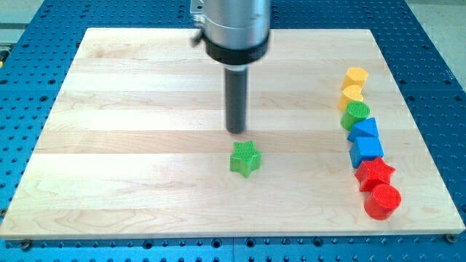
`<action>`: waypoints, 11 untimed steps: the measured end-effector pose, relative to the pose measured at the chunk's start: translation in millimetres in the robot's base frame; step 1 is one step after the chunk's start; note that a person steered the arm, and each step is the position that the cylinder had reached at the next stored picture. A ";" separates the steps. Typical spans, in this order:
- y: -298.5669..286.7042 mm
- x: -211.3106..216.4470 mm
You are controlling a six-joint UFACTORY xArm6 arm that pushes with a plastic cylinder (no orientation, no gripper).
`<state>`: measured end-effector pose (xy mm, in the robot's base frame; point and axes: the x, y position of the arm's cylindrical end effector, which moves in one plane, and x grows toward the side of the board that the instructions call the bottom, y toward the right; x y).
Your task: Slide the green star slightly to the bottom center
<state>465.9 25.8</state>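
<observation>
We log the green star [245, 159] a little right of and below the middle of the wooden board [131, 145]. Our tip [236, 132] sits just off the star's 11 o'clock point; contact cannot be confirmed. The arm carries a plain rod and no pincer, so no open or closed state applies.

Column at the star's 3 o'clock, top down: yellow hexagon [356, 77], yellow heart [351, 97], green cylinder [356, 114], blue triangle [364, 130], blue cube [366, 151], red star [376, 174], red cylinder [383, 201].

Rod vertical, hanging from view's top; my tip [236, 132] on board.
</observation>
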 end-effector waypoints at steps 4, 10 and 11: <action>-25.8 74.2; 139.7 -160.1; 224.7 -160.0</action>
